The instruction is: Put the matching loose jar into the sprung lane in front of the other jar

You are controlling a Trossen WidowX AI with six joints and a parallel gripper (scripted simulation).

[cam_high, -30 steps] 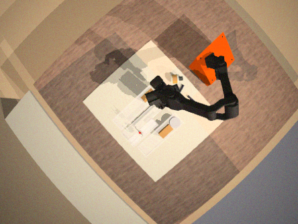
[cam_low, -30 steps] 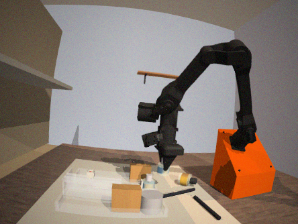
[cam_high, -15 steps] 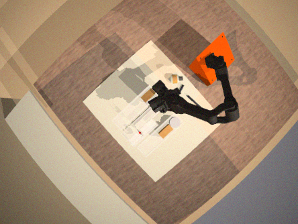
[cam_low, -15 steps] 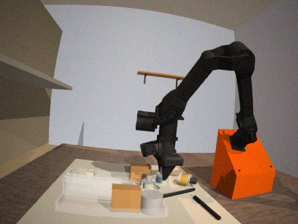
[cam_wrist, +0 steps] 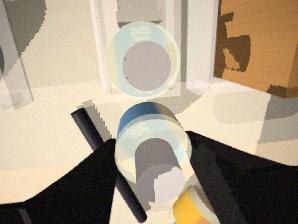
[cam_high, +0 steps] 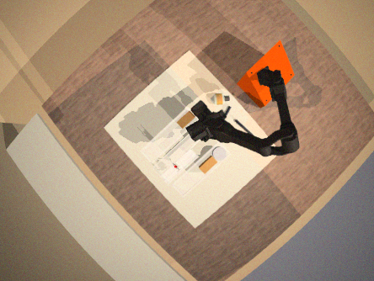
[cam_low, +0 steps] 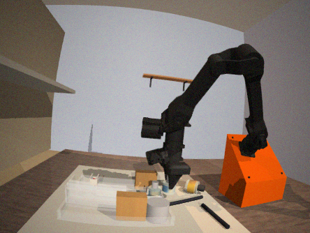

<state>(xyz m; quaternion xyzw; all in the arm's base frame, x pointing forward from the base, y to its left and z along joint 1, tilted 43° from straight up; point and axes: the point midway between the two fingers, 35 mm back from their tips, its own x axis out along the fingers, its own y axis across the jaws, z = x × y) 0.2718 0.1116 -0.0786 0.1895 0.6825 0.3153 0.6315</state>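
Note:
My gripper [cam_low: 170, 188] [cam_wrist: 150, 141] is shut on a clear jar with a blue band and grey cap [cam_low: 165, 187] [cam_wrist: 129, 150]. The jar looks about upright, low in front of the sprung lane; its exact height is unclear. The sprung lane [cam_wrist: 176, 55] is clear-walled. The jar in the lane [cam_low: 154, 191] [cam_wrist: 116, 62], pale blue with a grey cap, stands upright just behind the low front stop [cam_wrist: 142, 94]. The two jars appear apart in the wrist view. The pusher plate cannot be made out clearly behind the lane jar. The arm hides the fingertips in the top view.
A yellow-banded jar [cam_high: 218, 99] [cam_low: 192, 186] [cam_wrist: 186, 206] lies on its side. Brown blocks [cam_high: 186, 119] [cam_low: 131, 206] [cam_wrist: 265, 45] flank the clear lanes. A grey cylinder [cam_high: 219, 153] [cam_low: 158, 210] stands beside the nearer block. Black rods [cam_low: 215, 216] [cam_wrist: 87, 130] lie in front.

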